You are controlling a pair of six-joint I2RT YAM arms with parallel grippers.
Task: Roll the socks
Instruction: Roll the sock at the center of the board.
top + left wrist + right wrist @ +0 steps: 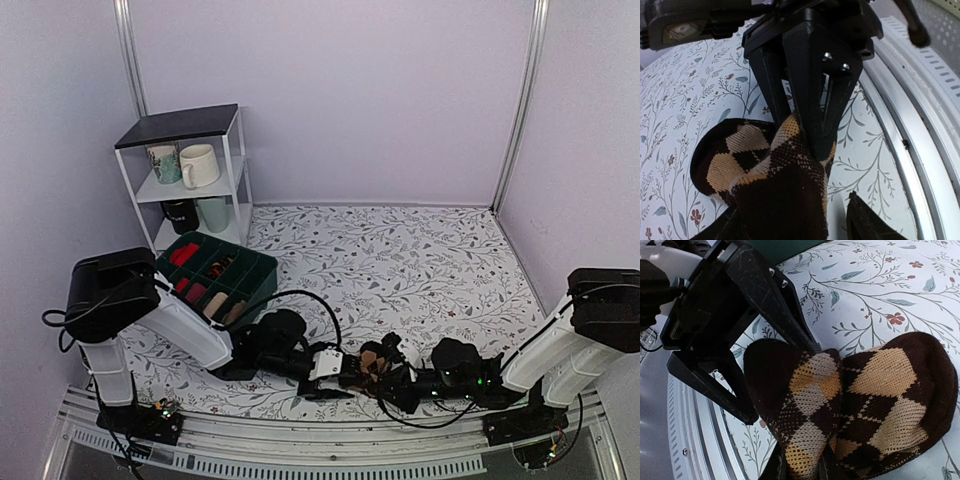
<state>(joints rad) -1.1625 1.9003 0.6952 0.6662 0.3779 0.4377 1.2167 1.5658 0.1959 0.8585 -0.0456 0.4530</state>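
Note the socks (pixel 372 362) at the near edge of the table (pixel 400 260). Your right gripper (pixel 802 135) pinches them. Your left gripper (pixel 795 225) has its jaws spread around them. The green divided bin (pixel 262 268) holds red rolls (pixel 182 254) and a beige roll (pixel 214 305).

black-and-white arms (pixel 190 335), black cables (pixel 318 302)

The whole desk (pixel 400 260) is seen from high above its near side, facing the far wall (pixel 380 100). The wrist views are set very close, facing each other; the socks (pixel 775 175) are shared by all three.
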